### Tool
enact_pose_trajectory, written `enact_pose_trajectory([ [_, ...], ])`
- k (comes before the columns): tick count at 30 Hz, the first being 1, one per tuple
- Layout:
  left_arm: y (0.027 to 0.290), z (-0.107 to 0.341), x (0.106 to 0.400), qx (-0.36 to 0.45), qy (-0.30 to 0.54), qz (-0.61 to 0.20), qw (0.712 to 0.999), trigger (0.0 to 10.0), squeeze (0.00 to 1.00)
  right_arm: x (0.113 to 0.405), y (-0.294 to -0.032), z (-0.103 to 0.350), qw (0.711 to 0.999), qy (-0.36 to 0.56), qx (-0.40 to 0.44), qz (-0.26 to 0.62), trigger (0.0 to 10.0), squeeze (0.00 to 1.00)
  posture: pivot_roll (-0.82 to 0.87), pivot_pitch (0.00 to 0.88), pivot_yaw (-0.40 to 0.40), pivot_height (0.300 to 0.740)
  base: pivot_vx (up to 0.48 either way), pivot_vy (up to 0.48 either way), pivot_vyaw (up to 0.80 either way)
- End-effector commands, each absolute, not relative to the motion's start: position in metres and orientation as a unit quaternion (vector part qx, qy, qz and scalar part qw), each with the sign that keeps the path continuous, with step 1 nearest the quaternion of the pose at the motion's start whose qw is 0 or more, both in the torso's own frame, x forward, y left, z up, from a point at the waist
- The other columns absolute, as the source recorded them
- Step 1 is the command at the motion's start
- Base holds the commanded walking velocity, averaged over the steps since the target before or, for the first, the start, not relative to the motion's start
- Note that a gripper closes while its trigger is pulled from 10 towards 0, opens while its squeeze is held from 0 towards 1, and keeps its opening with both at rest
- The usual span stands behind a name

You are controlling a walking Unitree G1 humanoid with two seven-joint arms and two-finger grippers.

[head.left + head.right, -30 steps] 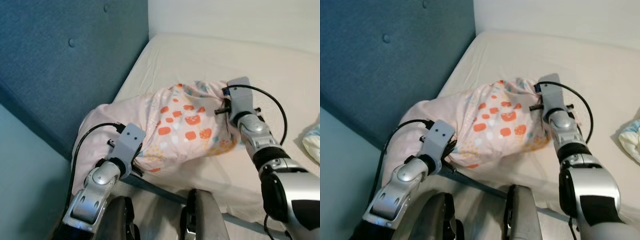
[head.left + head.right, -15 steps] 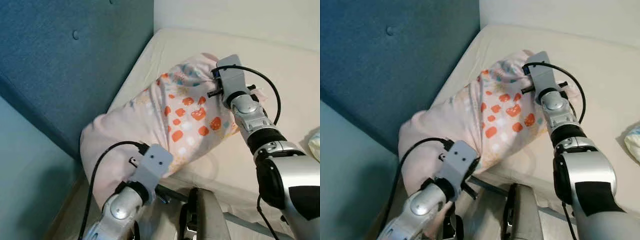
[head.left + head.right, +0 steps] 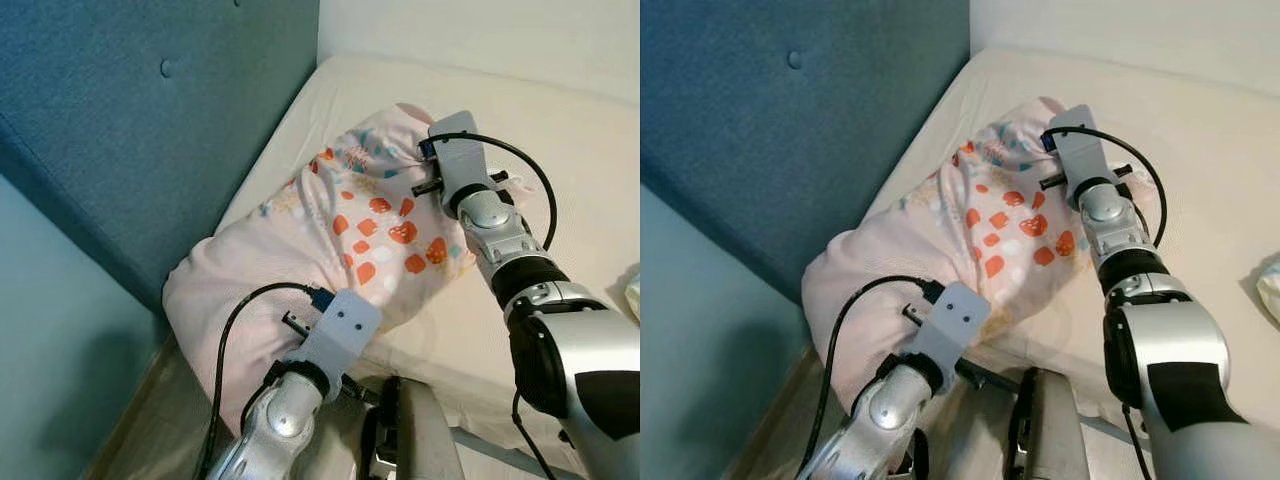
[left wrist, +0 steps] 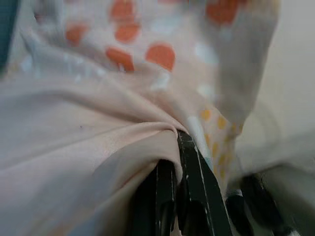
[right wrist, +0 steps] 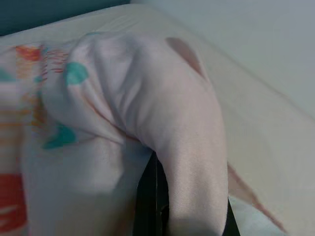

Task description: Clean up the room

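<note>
A pale pink pillow (image 3: 330, 240) with orange and teal prints lies on the bed's left side, running along the blue headboard (image 3: 150, 120). My left gripper (image 4: 175, 156) is shut on a fold of plain pink fabric at the pillow's near end, by the mattress edge. My right gripper (image 5: 158, 169) is shut on the pillow's far corner, and the fabric drapes over its fingers. In the left eye view both wrists, left (image 3: 338, 332) and right (image 3: 452, 165), press against the pillow, which hides their fingertips.
The cream mattress (image 3: 560, 130) stretches away to the right and back, up to a white wall. A light blue cloth (image 3: 632, 290) lies at the right edge. My own body (image 3: 405, 440) and the bed's frame rail sit just below the pillow.
The pillow has swung from lying across the bed to lying along the headboard. My left wrist moved right and nearer with its end; the right wrist shifted slightly farther and left.
</note>
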State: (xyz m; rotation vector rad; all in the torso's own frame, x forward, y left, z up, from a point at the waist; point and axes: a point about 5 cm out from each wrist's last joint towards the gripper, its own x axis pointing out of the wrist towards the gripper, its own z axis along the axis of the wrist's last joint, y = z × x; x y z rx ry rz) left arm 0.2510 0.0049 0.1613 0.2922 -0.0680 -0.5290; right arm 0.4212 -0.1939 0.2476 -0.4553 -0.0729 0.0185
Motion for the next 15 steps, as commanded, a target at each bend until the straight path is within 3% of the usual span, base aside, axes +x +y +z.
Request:
enact_pose_trajectory([
  [1, -0.020, 0.172, 0.239, 0.095, -0.046, -0.291, 0.951, 10.0, 0.00, 0.419, -0.190, 0.230, 0.973, -0.011, -0.231, 0.026, 10.0, 0.00, 0.23, 0.367, -0.003, 0.610, 0.000, 0.000, 0.00],
  [5, -0.020, 0.173, 0.242, 0.086, -0.041, -0.288, 0.953, 10.0, 0.00, 0.418, -0.193, 0.225, 0.974, -0.002, -0.223, 0.028, 10.0, 0.00, 0.23, 0.368, 0.000, 0.610, 0.000, 0.000, 0.00],
  [6, -0.019, 0.174, 0.243, 0.080, -0.040, -0.290, 0.953, 10.0, 0.00, 0.417, -0.195, 0.223, 0.976, 0.003, -0.217, 0.027, 10.0, 0.74, 0.23, 0.370, 0.003, 0.610, 0.000, 0.000, 0.00],
  [7, -0.018, 0.174, 0.244, 0.077, -0.040, -0.290, 0.953, 10.0, 0.00, 0.417, -0.196, 0.222, 0.977, 0.005, -0.211, 0.028, 10.0, 1.00, 0.23, 0.370, 0.004, 0.610, 0.000, 0.000, 0.00],
  [15, -0.015, 0.174, 0.247, 0.068, -0.036, -0.293, 0.953, 10.0, 0.00, 0.417, -0.204, 0.227, 0.977, -0.001, -0.214, 0.009, 10.0, 1.00, 0.23, 0.366, 0.008, 0.610, 0.000, 0.000, 0.00],
])
